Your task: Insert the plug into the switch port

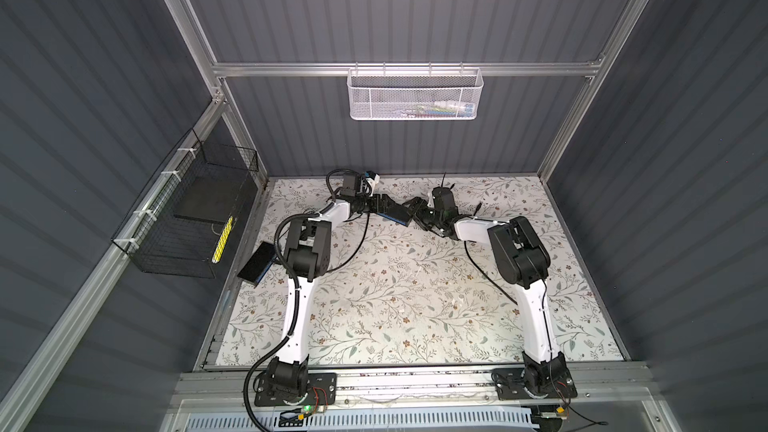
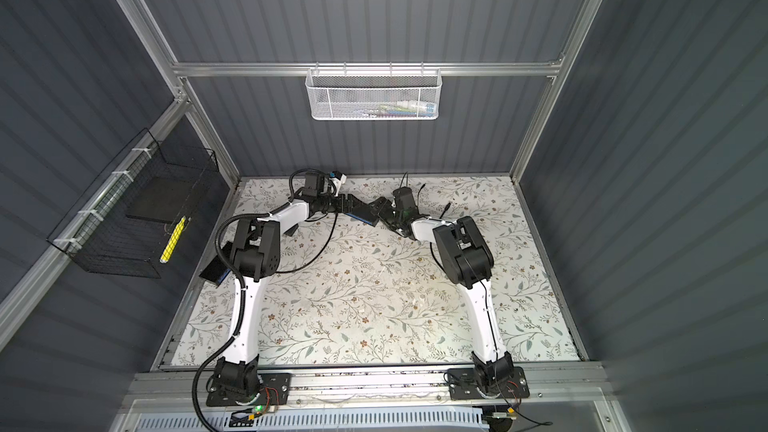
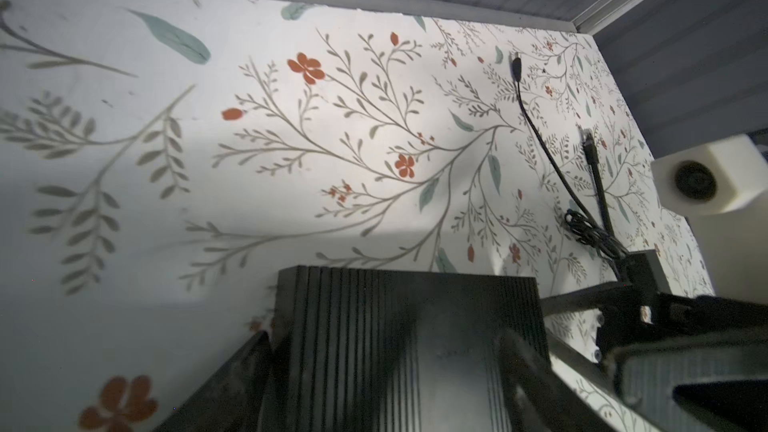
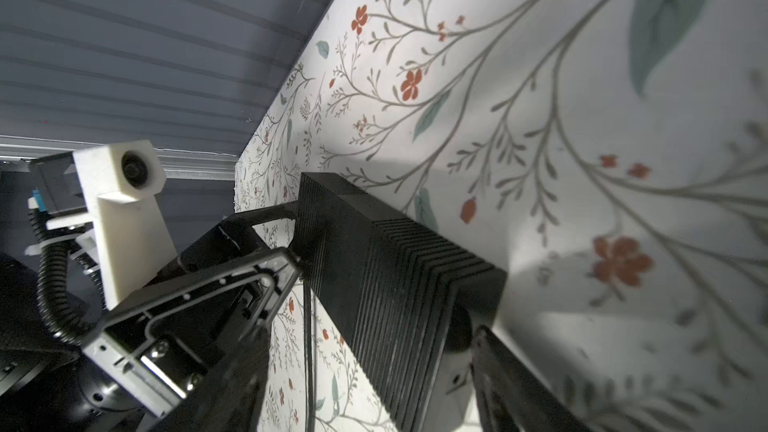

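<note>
In both top views a flat black ribbed box point(image 1: 399, 213) point(image 2: 363, 213) with a blue side edge is held above the back middle of the table, between my two grippers. My left gripper point(image 3: 386, 338) point(image 1: 384, 203) is shut on one end of it, a finger on each side. My right gripper point(image 4: 374, 330) point(image 1: 415, 207) stands open around the other end, with tabletop showing between one finger and the box point(image 4: 374, 251). The switch port itself is hidden. Two black cable ends with plugs point(image 3: 516, 66) point(image 3: 588, 141) lie loose on the table beyond the box.
A second black box with a blue side point(image 1: 257, 261) lies by the left arm's elbow. A black wire basket point(image 1: 187, 218) hangs on the left wall and a white mesh basket point(image 1: 415, 95) on the back rail. A black cable point(image 1: 490, 280) trails across the floral table point(image 1: 415, 305).
</note>
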{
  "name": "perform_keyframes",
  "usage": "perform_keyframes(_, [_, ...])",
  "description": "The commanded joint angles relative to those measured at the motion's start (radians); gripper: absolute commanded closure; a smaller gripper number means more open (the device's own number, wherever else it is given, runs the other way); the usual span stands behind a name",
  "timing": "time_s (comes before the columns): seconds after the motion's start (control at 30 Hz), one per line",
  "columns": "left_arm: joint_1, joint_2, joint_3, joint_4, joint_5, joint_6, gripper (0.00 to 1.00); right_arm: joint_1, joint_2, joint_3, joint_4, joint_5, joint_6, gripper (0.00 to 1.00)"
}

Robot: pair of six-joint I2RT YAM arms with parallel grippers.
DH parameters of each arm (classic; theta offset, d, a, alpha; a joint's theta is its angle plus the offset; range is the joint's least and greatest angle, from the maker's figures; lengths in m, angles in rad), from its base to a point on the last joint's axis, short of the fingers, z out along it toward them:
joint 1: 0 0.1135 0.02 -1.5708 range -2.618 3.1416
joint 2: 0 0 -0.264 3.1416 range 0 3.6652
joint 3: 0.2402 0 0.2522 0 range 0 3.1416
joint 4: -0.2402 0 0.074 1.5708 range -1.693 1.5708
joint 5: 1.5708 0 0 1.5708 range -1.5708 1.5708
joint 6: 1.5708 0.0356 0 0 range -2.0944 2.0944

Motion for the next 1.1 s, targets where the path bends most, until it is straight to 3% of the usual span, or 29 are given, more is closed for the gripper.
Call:
perform_keyframes(0.0, [-0.044,-0.080,-0.048,-0.007,0.048,0.009,0.15,0.013,-0.059,-0.073,0.098,-0.016,0.012,0.24])
perform_keyframes(0.43, [-0.119,-0.306,-0.369,0.061,0.023,-0.054,0.14,0.015,-0.304,-0.405,0.160,-0.007,0.006,0.24])
perform_keyframes(0.6, [-0.119,-0.392,-0.448,0.005,-0.026,-0.025,0.14,0.021,-0.398,-0.481,0.033,-0.005,-0.056,0.25])
perform_keyframes(0.67, [-0.118,-0.423,-0.457,-0.025,-0.068,-0.002,0.14,0.019,-0.440,-0.485,-0.059,0.047,-0.109,0.25])
perform_keyframes(0.77, [-0.106,-0.473,-0.460,-0.045,-0.107,0.007,0.14,0.013,-0.484,-0.395,-0.319,0.159,-0.269,0.25])
perform_keyframes(0.9, [-0.101,-0.549,-0.471,-0.037,-0.140,0.002,0.14,-0.010,-0.401,-0.107,-0.670,0.370,-0.493,0.26])
perform_keyframes(1.0, [-0.099,-0.612,-0.510,-0.044,-0.169,0.015,0.15,-0.036,-0.290,0.060,-0.799,0.477,-0.602,0.27])
perform_keyframes(1.07, [-0.099,-0.660,-0.540,-0.044,-0.186,0.031,0.15,-0.058,-0.212,0.162,-0.862,0.478,-0.660,0.28])
